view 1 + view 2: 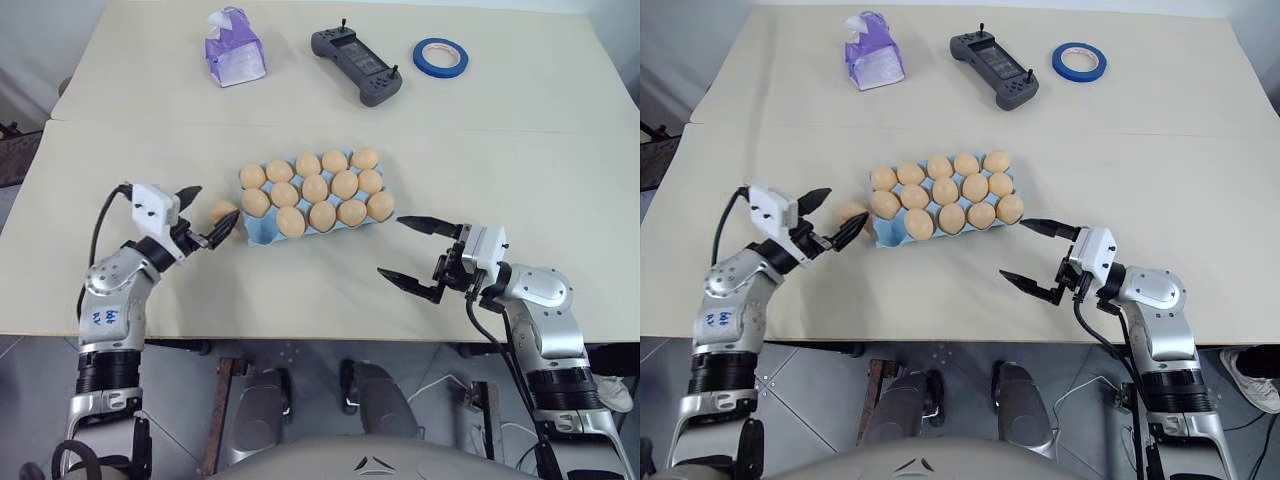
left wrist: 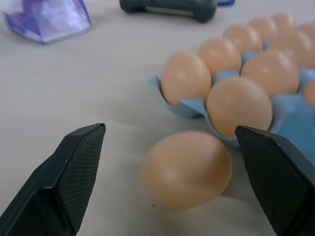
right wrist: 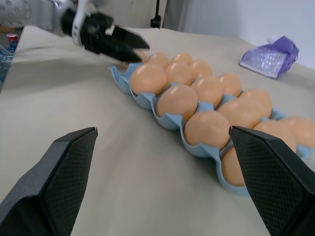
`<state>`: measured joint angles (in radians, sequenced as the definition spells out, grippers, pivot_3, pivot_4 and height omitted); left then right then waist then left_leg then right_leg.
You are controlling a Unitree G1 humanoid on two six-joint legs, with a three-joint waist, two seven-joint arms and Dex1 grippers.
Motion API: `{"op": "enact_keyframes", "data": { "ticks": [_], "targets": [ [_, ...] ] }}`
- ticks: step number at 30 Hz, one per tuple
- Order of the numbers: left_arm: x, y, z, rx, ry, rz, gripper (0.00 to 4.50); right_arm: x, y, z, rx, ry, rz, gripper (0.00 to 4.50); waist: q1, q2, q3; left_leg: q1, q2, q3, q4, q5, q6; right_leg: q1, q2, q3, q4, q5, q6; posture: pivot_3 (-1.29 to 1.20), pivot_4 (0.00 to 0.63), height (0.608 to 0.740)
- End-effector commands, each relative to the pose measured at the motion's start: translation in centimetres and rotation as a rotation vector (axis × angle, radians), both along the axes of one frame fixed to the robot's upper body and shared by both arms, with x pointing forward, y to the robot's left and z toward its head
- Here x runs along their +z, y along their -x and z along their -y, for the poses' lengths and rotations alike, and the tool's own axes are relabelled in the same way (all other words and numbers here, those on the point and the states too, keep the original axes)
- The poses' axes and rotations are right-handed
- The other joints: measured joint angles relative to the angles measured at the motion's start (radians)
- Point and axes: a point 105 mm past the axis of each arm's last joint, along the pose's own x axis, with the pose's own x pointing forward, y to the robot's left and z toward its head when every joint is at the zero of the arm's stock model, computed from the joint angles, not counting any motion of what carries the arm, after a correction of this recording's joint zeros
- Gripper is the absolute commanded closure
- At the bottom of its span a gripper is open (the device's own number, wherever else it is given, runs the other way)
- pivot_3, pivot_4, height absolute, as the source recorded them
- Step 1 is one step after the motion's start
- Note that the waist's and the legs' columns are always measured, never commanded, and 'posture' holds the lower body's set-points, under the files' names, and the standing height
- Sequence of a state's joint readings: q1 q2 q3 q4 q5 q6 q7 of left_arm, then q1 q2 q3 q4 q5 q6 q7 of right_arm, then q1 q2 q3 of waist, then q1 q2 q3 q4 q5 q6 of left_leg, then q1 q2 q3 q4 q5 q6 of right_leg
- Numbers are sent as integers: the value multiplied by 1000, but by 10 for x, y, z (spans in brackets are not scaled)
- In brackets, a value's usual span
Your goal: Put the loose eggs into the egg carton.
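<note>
The left gripper (image 1: 208, 215) stands wide around the last loose egg (image 2: 187, 168), which lies on the table just beside the egg carton (image 1: 262, 232), perhaps touching it. Smooth and brittle, the egg calls for a gentle hold across its widest middle.

Your left gripper (image 1: 208, 219) partly hid the loose egg (image 1: 222, 212) from the head camera. In the left wrist view the egg carton (image 2: 288, 115) ran off the edge, and the tissue pack (image 2: 47, 17) was cropped and blurred.
</note>
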<state>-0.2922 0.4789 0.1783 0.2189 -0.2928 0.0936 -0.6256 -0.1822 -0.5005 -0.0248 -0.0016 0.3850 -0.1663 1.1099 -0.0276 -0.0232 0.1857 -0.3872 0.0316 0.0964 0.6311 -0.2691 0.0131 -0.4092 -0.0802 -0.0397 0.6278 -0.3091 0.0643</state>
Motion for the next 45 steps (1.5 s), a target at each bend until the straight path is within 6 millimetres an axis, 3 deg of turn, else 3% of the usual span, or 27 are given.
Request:
{"op": "enact_keyframes", "data": {
  "ticks": [1, 3, 6, 11, 14, 16, 21, 24, 27, 30, 35, 37, 40, 45],
  "targets": [
    [0, -5, -2, 11, 12, 11, 0, 9, 1, -1, -11, -10, 38, 14, 1, 0, 0, 0, 0, 0, 0, 0, 0, 0, 0, 0, 0, 0, 0, 0, 150, 740],
    [-1, -7, -2, 13, 17, 11, 0, 9, 0, 0, -21, -12, 39, 14, 1, 0, 0, 0, 0, 0, 0, 0, 0, 0, 0, 0, 0, 0, 0, 0, 150, 740],
    [-1, -8, -1, 13, 31, 15, 592, 8, 0, -1, -27, -13, 38, 0, 3, 0, 0, 0, 0, 0, 0, 0, 0, 0, 0, 0, 0, 0, 0, 0, 150, 740],
    [0, -8, 1, 14, 44, 23, 2125, 7, -1, -3, -32, -17, 36, 0, 2, 0, 0, 0, 0, 0, 0, 0, 0, 0, 0, 0, 0, 0, 0, 0, 150, 740],
    [21, -1, -6, 30, 85, 133, 2207, 5, -2, -3, -33, -10, 32, 0, 1, 0, 0, 0, 0, 0, 0, 0, 0, 0, 0, -1, 0, 0, 0, 0, 150, 740],
    [31, 3, -5, 8, 92, 183, 2207, 4, -3, -3, -33, -6, 27, 0, 1, 0, 0, 0, 0, 0, 0, 0, 0, 0, 0, 0, 0, 0, 0, 0, 150, 740],
    [38, 21, 26, -221, 9, 181, 2207, 1, -3, -4, -19, 10, 13, 0, 2, 0, 0, 0, 0, 0, 0, 0, 0, 0, 0, -1, 0, 0, 0, 0, 150, 740],
    [37, 26, 43, -310, 18, 148, 2207, 1, -4, -4, -19, 11, 12, 0, 2, 0, 0, 0, 0, 0, 1, 0, 0, 1, 0, 0, 0, 0, 0, 0, 150, 740],
    [23, 26, 59, -356, -26, 90, 2207, 3, -7, -8, -12, 12, 27, 0, 2, 0, 0, 0, 0, 0, 1, 0, 0, 1, 0, 0, 1, 0, 0, 0, 150, 740],
    [18, 19, 55, -301, -34, 81, 2207, 6, -8, -10, -11, 8, 42, 0, 0, 0, 0, 0, 0, 0, 1, 1, 0, 1, 0, 0, 1, 0, 0, 0, 150, 740],
    [15, 27, 62, -362, -61, 67, 630, 10, -11, -11, -28, -5, 56, 0, 1, 0, 0, 0, 0, -1, 1, 1, 0, 0, 1, -1, 1, 0, 0, 0, 150, 740],
    [20, 22, 48, -284, -59, 92, 26, 11, -10, -13, -18, 0, 62, 0, 1, 0, 0, 0, 0, 0, 1, 1, 0, 1, 0, 0, 1, 0, 0, 0, 150, 740],
    [28, 25, 31, -226, -66, 116, 26, 12, -10, -14, -9, -6, 64, 0, -1, 0, 0, 0, 0, 0, 2, 1, 0, 1, 0, 0, 2, 0, 0, 0, 150, 740],
    [33, 54, 18, -259, -109, 116, 26, 8, -10, -6, -32, 13, 44, 0, 0, 0, 0, 0, 1, -1, 0, 1, -1, 0, 0, 0, 1, 0, 0, 0, 150, 740]
  ]
}}
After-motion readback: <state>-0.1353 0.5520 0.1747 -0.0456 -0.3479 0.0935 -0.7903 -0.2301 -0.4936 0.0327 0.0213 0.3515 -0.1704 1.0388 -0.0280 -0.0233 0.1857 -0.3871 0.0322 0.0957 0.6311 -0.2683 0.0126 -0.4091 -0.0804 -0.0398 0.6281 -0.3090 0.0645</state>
